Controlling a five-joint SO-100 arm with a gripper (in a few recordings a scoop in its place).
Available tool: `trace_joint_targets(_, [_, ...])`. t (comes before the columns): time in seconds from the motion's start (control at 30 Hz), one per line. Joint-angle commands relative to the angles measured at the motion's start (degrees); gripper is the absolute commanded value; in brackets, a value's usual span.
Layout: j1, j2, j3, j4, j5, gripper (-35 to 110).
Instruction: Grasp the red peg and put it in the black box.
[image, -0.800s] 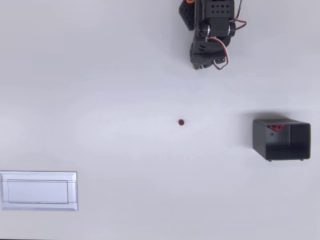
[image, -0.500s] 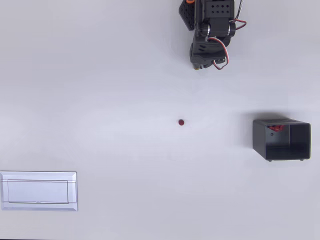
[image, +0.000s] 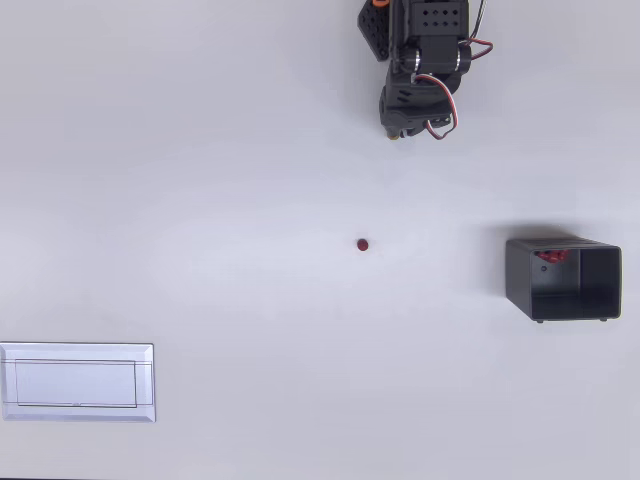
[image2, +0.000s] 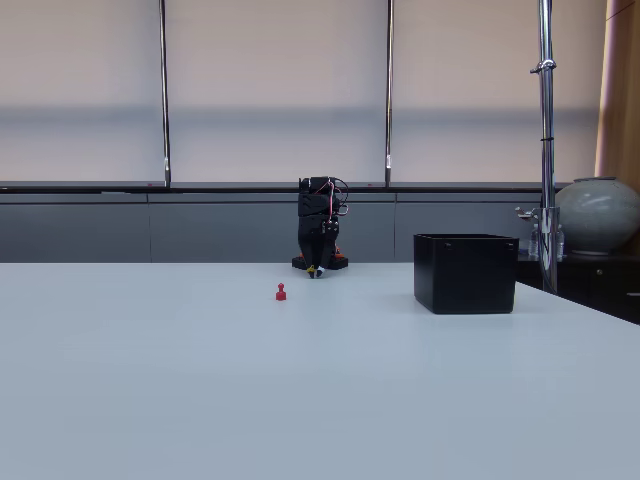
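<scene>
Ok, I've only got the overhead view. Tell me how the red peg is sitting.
Observer: In the fixed view the red peg stands upright, with a rounded head above a wider base.
Operator: Now give me the black box against it.
Observer: The black box has walls that rise far higher than the peg.
Operator: And the arm.
Observer: The arm is folded up tall behind the peg, well apart from it.
</scene>
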Motion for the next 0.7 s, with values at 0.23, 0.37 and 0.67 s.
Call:
trace_joint_targets(0.23, [7.0,-0.6,0.5,2.1,4.0,0])
trace_joint_targets(0.37, [8.5,-0.4,0.5,1.3,4.4,2])
trace_joint_targets(0.67, [11.3,27.3,0.6,-32.8,5.5,5])
